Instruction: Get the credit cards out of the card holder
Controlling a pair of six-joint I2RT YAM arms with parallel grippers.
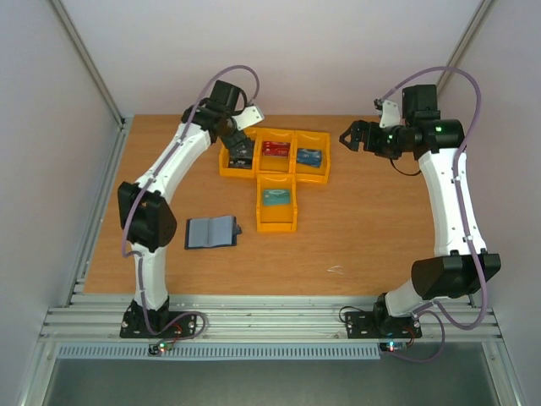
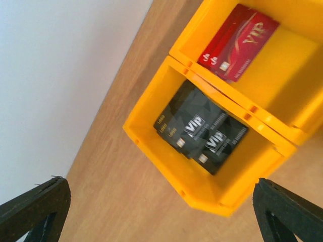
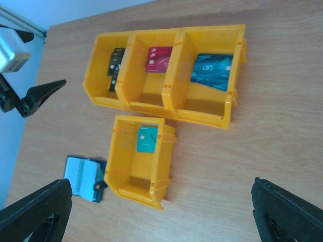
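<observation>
The card holder lies open and flat on the table, pale blue-grey inside; its edge also shows in the right wrist view. Credit cards lie in yellow bins: dark "VIP" cards in the left bin, red ones beside them, a blue one and a teal one. My left gripper is open high above the left bin, with nothing between its fingers. My right gripper hangs open and empty in the air, right of the bins.
Three yellow bins stand in a row at the back of the wooden table, and one more stands in front of the middle one, right of the card holder. White walls close in the table on the left, right and back.
</observation>
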